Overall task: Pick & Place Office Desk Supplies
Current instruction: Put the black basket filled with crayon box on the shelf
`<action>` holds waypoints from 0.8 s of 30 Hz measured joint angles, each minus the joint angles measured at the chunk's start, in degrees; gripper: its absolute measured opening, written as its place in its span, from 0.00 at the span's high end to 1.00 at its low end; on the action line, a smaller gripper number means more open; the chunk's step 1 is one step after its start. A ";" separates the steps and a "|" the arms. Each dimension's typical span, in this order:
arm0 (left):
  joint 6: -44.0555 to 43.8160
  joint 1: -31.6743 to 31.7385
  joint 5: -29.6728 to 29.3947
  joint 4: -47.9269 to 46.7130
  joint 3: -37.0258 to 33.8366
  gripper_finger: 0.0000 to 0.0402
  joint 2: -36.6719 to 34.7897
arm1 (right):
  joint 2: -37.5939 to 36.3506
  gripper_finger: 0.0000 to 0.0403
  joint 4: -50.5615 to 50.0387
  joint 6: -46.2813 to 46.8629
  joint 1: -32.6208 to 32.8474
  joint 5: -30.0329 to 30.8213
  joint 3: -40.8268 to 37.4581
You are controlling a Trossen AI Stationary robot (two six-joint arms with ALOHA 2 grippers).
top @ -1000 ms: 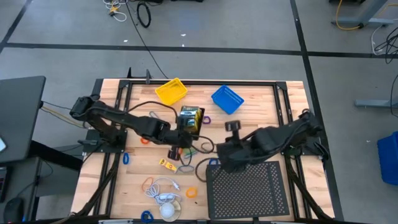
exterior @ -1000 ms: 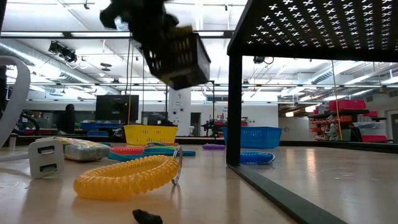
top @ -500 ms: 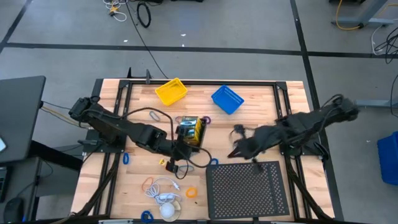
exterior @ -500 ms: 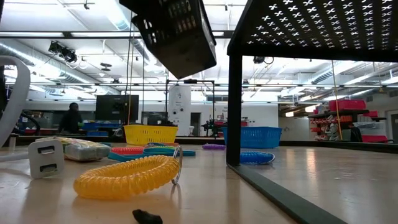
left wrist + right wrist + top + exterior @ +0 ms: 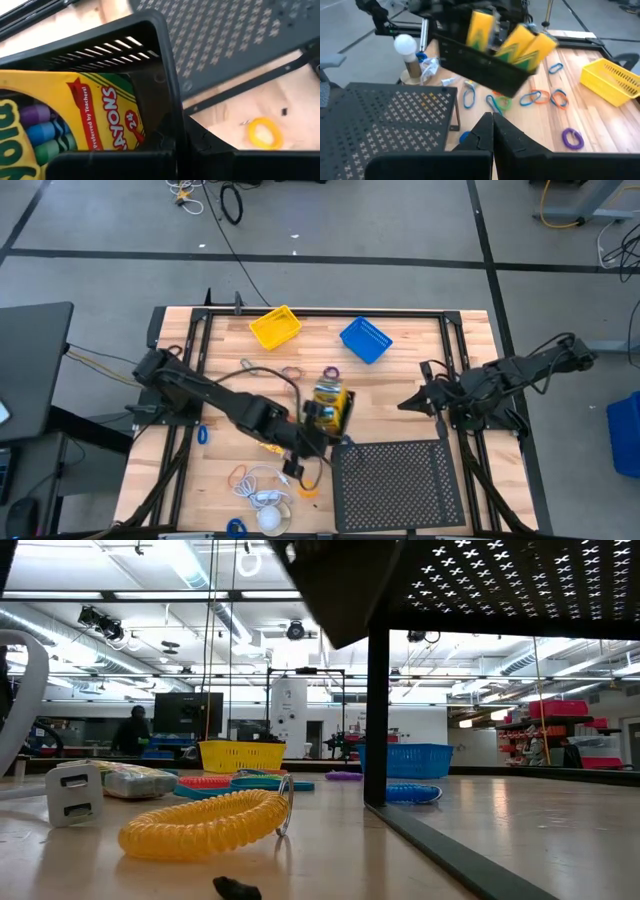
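Left gripper (image 5: 312, 423) clamped on crayon bin (image 5: 333, 410) has swung to the tray (image 5: 400, 485) edge — right gripper (image 5: 408, 404), shut and empty, has backed away — placement looks close

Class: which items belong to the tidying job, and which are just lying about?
Job: crayon boxes in the black basket held by left claw; purple loop; orange loops; perforated tray.
Lying about: yellow basket; blue basket; right claw, parked.
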 joint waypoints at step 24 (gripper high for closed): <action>-6.39 -4.80 5.32 -9.00 24.91 1.00 18.38 | 2.82 1.00 -3.64 -1.35 0.02 4.76 -0.05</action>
